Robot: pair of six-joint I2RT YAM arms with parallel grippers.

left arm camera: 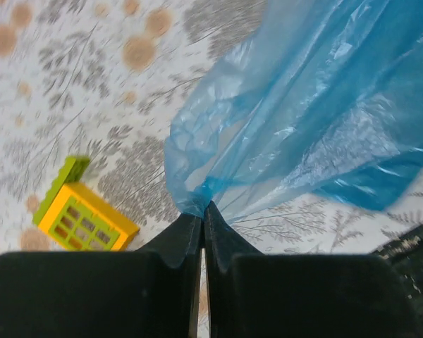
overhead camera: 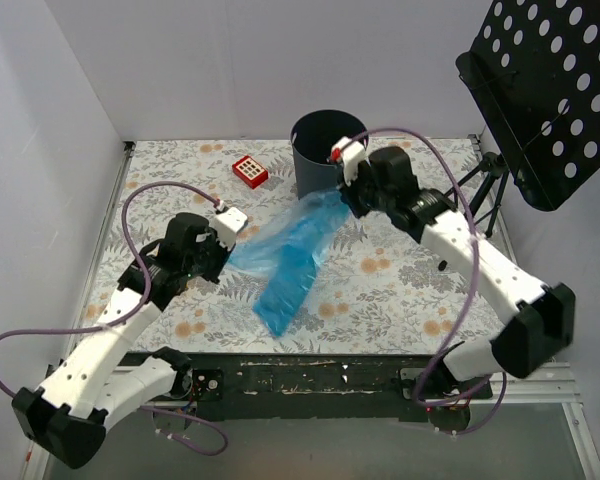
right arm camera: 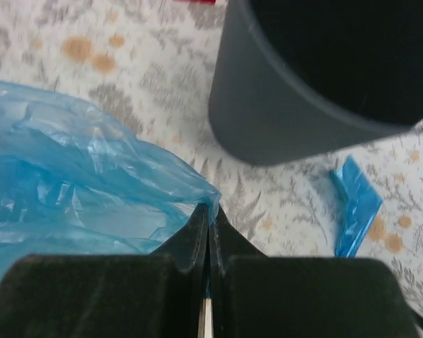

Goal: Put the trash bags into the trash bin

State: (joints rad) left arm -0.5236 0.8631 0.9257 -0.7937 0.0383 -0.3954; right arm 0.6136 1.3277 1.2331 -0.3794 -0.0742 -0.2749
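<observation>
Crinkly glossy film trash bag (overhead camera: 290, 260), smooth matt plastic trash bin (overhead camera: 311, 170)

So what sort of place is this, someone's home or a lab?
Probably a robot test booth: a left arm and right arm bolted at the edge of a flowered table, plain white walls boxing it in, and practice props like a bin and a blue trash bag.

Top cam's high behind the near edge, looking down over the whole desk (overhead camera: 400, 290). Wrist cams sit super close: the left gripper (left arm camera: 202, 211) one faces mid-desk, the right gripper (right arm camera: 209, 215) one faces the bin (right arm camera: 282, 120) at the far edge. All three share the blue bag (overhead camera: 295, 255).
</observation>
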